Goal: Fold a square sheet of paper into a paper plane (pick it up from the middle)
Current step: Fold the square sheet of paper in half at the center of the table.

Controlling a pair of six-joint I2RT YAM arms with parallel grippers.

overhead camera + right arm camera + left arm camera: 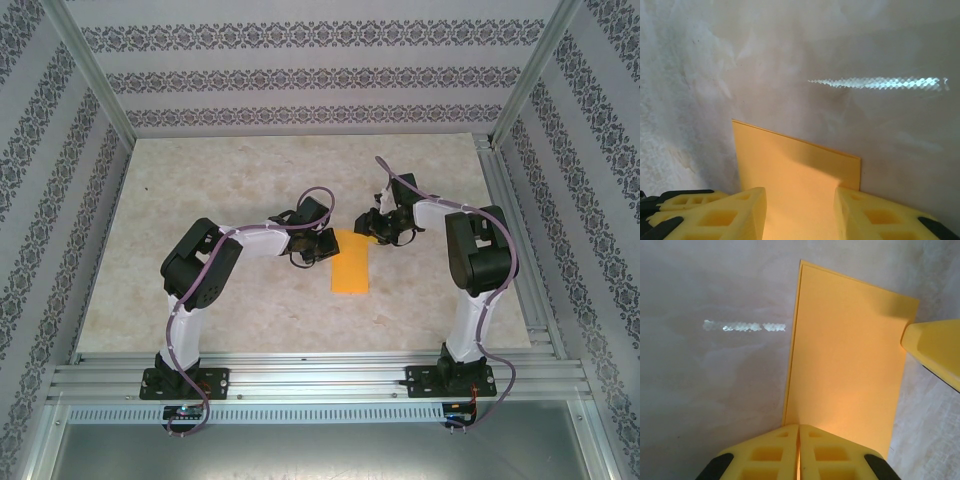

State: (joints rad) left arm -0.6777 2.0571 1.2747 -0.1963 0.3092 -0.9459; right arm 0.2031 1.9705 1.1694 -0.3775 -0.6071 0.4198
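Observation:
The square sheet of paper (350, 268) lies flat on the table as an orange-yellow rectangle, about twice as long as wide. A doubled edge runs along its left side in the left wrist view (847, 360). No paper plane shape is in view. My left gripper (325, 245) is shut, its joined tips (799, 426) resting on the sheet's left edge. My right gripper (372, 228) is open, with a finger on each side above the sheet's far end (800, 200). One of its fingers (935, 347) reaches in beside the paper (790, 170).
The pale marbled tabletop (200, 200) is bare around the paper. Patterned walls and aluminium frame posts (95, 75) enclose it on three sides. A metal rail (320, 375) carrying both arm bases runs along the near edge.

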